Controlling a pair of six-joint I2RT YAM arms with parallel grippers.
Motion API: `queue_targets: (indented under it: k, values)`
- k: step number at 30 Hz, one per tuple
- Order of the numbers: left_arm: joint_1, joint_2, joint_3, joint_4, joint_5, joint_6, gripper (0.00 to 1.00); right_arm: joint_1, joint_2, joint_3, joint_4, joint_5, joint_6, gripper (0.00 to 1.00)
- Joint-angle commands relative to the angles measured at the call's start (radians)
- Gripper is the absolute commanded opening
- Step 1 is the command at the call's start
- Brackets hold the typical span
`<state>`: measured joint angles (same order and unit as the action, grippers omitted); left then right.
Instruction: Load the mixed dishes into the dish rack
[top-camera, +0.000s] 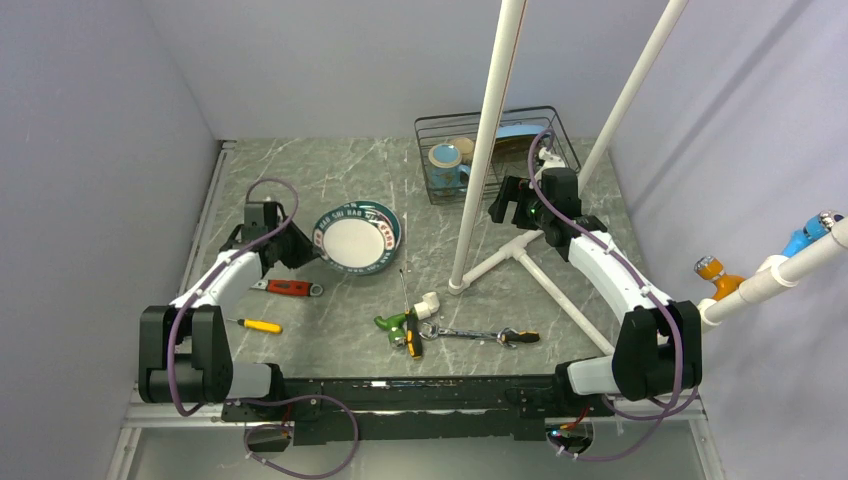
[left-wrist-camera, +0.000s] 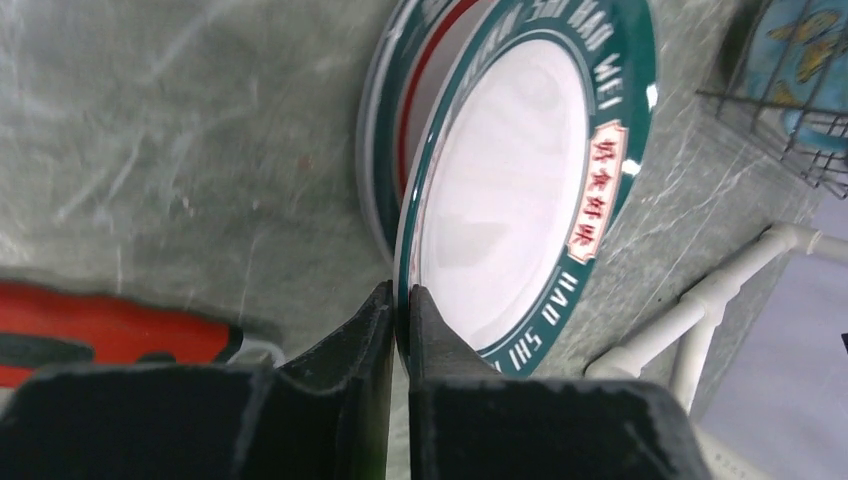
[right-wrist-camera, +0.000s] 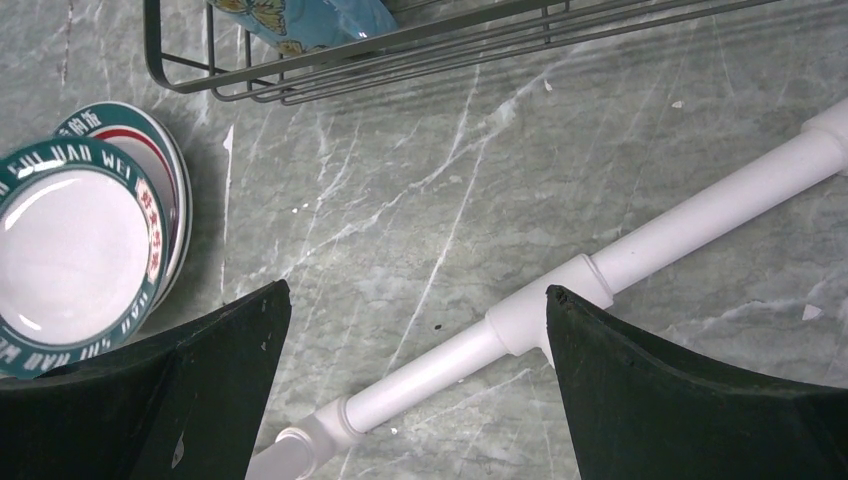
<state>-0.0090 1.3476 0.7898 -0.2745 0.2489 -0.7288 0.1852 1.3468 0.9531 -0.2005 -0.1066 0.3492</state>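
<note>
Left of the table's middle lies a white plate with a dark green lettered rim (top-camera: 355, 240) (left-wrist-camera: 510, 180) (right-wrist-camera: 70, 250). It rests on a second green-rimmed plate (left-wrist-camera: 400, 100) (right-wrist-camera: 150, 135). My left gripper (top-camera: 300, 250) (left-wrist-camera: 400, 292) is shut on the near-left rim of the top plate, one finger above and one below. The black wire dish rack (top-camera: 548, 125) (right-wrist-camera: 400, 45) stands at the back. In it are a teal mug (top-camera: 445, 165), a whitish bowl (top-camera: 462, 145) and a light-blue plate (top-camera: 517, 133) (right-wrist-camera: 310, 20). My right gripper (top-camera: 505, 205) (right-wrist-camera: 415, 292) hangs open in front of the rack, above a white pipe.
A white pipe frame (top-camera: 490, 130) (right-wrist-camera: 600, 270) rises from the table's middle, with feet spreading right. A red-handled wrench (top-camera: 287, 288) (left-wrist-camera: 100, 325) lies just near of the plates. A yellow screwdriver (top-camera: 258, 325), green and yellow-handled tools (top-camera: 405, 328) and a wrench (top-camera: 480, 335) lie along the front.
</note>
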Motion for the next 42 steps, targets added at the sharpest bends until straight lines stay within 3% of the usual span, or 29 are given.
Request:
queue_targets:
  k: [1,9,13,17,28,30,34,42]
  values:
    - [-0.002,-0.040,-0.094,0.077,0.072,-0.066,0.00,0.002,0.006,0.014,0.043,-0.011,0.017,1.00]
    - [0.006,0.026,-0.104,0.100,0.046,-0.023,0.00,0.003,0.013,0.014,0.041,-0.013,0.016,1.00]
    - [0.006,0.047,-0.106,0.133,0.057,-0.015,0.20,0.003,0.012,0.010,0.047,-0.012,0.017,1.00]
    - [0.006,0.080,-0.102,0.166,0.078,-0.021,0.27,0.003,0.020,0.015,0.046,-0.020,0.019,1.00]
    - [0.006,0.137,-0.093,0.250,0.108,-0.022,0.59,0.003,0.031,0.016,0.047,-0.021,0.019,1.00]
    - [0.024,0.151,-0.097,0.266,0.127,-0.030,0.61,0.003,0.033,0.016,0.047,-0.020,0.017,1.00]
    - [0.034,0.184,-0.099,0.339,0.165,-0.043,0.58,0.003,0.036,0.018,0.047,-0.019,0.017,1.00]
    - [0.044,0.163,-0.109,0.365,0.200,-0.040,0.24,0.003,0.040,0.026,0.034,-0.007,0.013,1.00]
